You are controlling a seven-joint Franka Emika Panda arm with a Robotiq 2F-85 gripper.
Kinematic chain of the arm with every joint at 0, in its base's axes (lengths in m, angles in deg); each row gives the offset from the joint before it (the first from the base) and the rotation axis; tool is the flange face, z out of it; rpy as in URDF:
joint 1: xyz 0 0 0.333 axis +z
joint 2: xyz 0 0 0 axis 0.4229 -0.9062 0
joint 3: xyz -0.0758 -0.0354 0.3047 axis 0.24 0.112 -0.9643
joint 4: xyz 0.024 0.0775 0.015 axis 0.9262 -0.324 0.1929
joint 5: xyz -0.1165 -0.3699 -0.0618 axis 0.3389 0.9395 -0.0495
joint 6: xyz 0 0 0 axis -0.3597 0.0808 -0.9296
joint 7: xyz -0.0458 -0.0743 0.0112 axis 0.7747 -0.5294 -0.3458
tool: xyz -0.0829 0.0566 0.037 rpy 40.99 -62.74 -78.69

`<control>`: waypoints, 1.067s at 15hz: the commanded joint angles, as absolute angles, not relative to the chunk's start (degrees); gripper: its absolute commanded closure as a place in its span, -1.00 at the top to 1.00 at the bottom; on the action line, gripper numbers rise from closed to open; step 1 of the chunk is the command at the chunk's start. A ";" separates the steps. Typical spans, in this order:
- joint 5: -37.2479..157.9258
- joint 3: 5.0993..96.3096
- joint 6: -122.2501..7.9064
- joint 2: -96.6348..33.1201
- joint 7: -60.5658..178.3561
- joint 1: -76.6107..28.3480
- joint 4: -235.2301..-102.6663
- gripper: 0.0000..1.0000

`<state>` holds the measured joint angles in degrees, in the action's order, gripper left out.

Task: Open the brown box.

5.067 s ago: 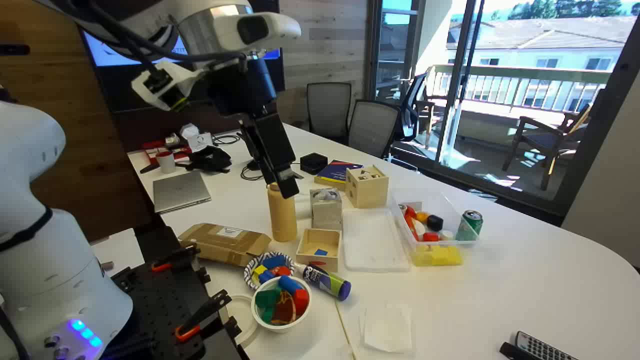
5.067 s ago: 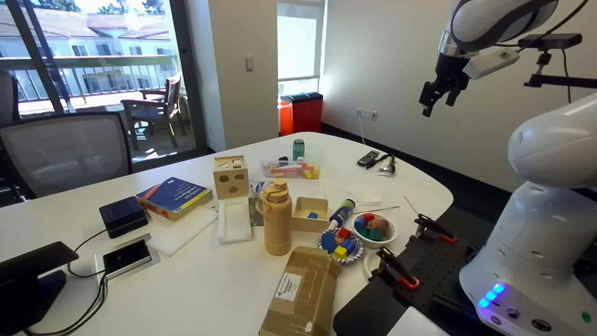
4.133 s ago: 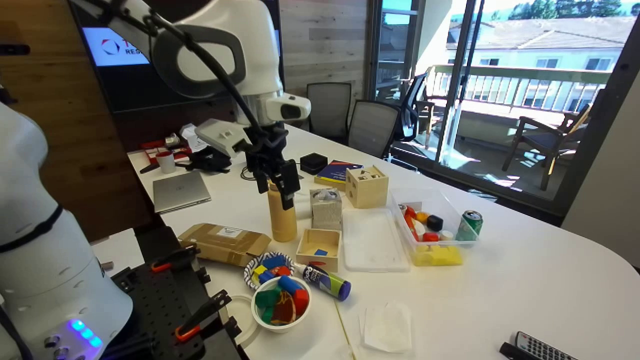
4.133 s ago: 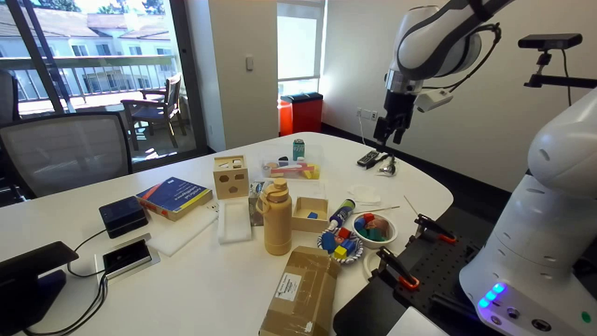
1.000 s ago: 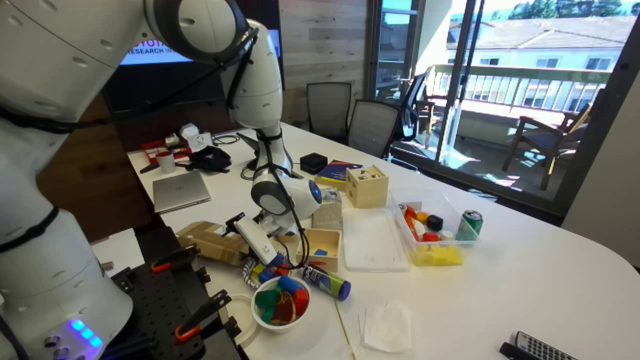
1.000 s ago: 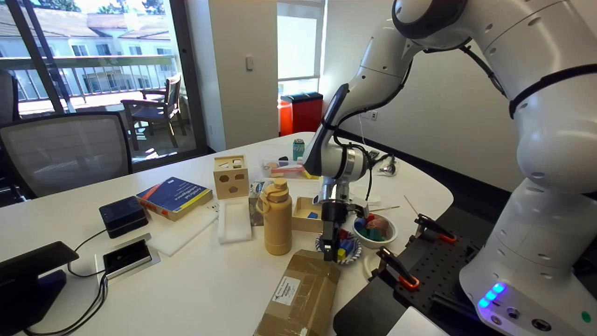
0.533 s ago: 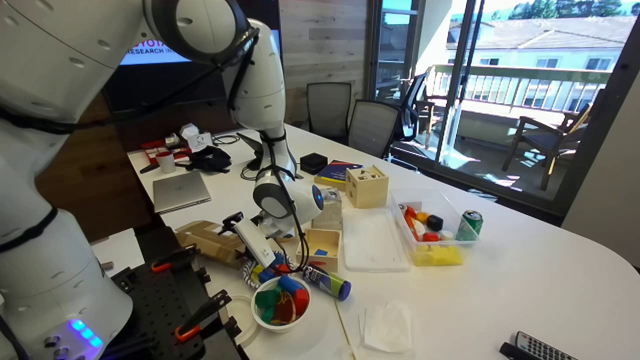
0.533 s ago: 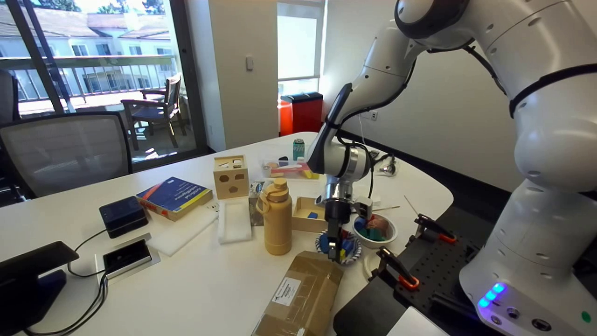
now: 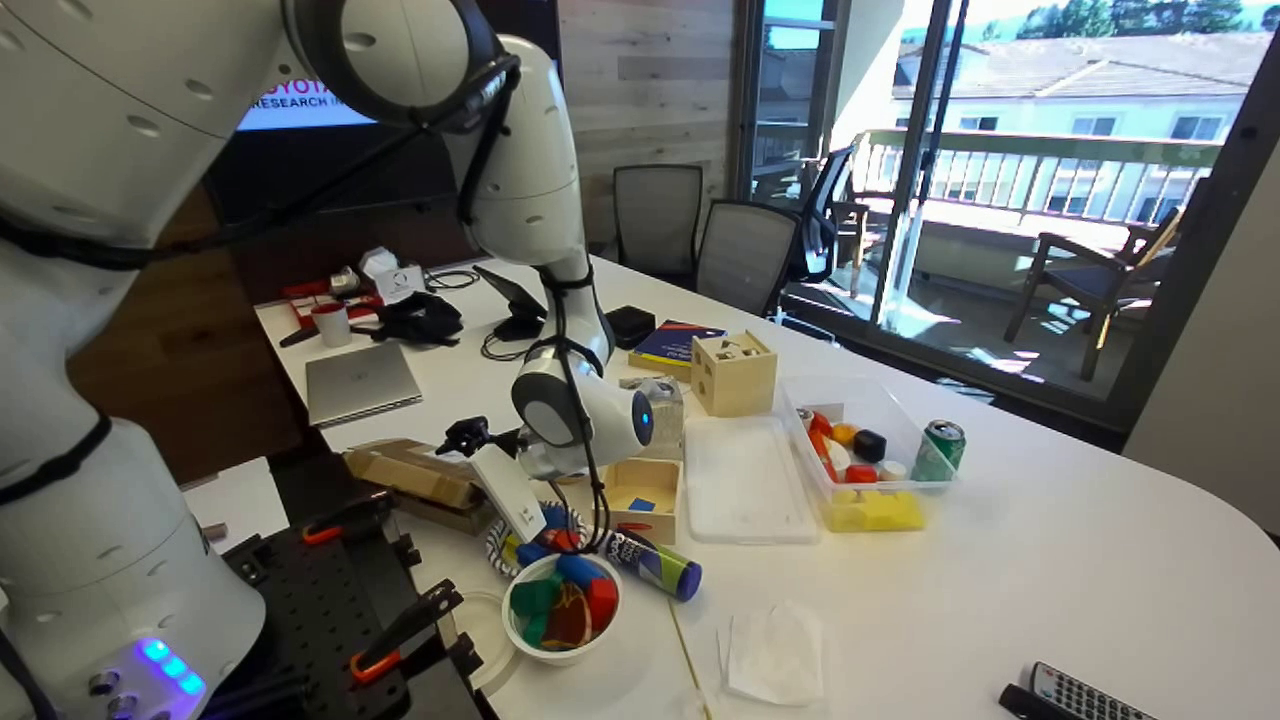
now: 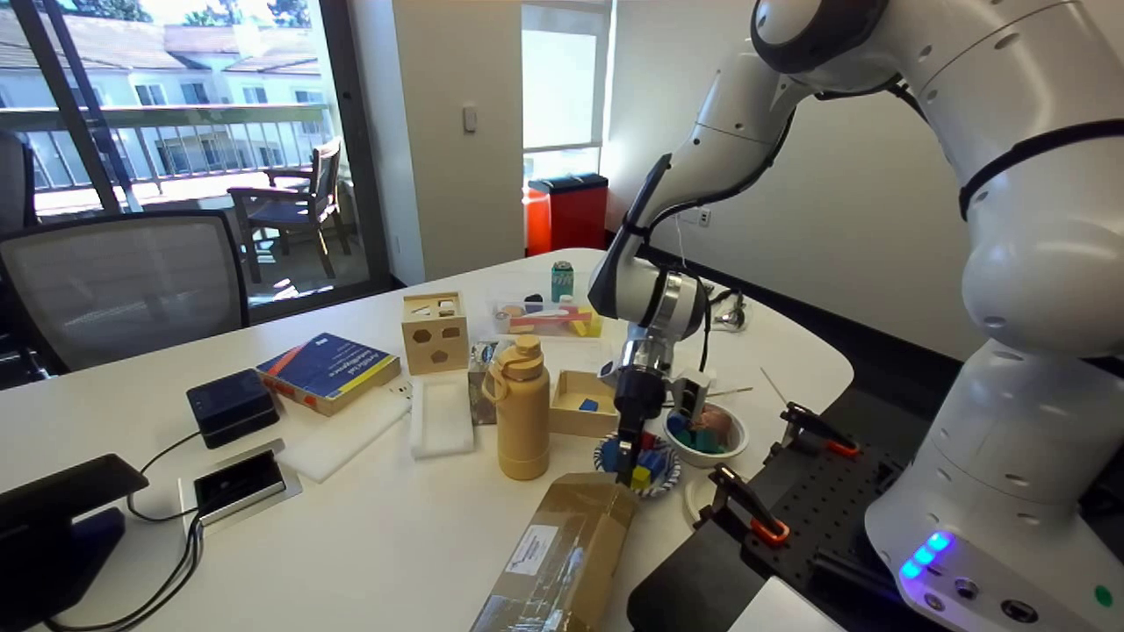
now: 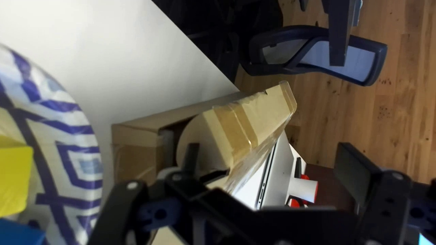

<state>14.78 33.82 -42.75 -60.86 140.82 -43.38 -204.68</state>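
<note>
The brown box (image 9: 405, 470) lies on the white table near the robot base, also in an exterior view (image 10: 562, 549). In the wrist view its taped lid (image 11: 253, 122) is tilted up, with a dark gap between it and the box body (image 11: 136, 156). My gripper (image 11: 272, 156) is open in the wrist view; one finger stands in front of the raised lid's side flap, the other is beyond the lid over the background. I cannot tell whether that finger touches the flap. In both exterior views the gripper (image 9: 468, 437) (image 10: 626, 461) is low at the box's bowl-side end.
A patterned bowl (image 10: 669, 483) (image 11: 76, 149) with coloured blocks stands right beside the box end, below the wrist. A tan bottle (image 10: 522, 421), a wooden crate (image 10: 580, 421) and a white bowl (image 10: 740, 430) are close by. Black clamps (image 10: 746, 505) line the mounting plate. A laptop (image 9: 362, 382) lies behind.
The arm has come down from high over the table to the box's end. In the last second the lid has tilted up, opening a gap, while the gripper rose slightly.
</note>
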 commanded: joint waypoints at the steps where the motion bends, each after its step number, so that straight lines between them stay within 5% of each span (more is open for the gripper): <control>1: 10.03 34.37 -39.12 -58.75 145.12 -43.19 -206.05 1.00; 16: -14.21 37.95 -35.52 -53.55 155.07 -34.86 -207.13 1.00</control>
<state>-8.56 36.12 -34.81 -57.79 152.95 -38.92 -204.71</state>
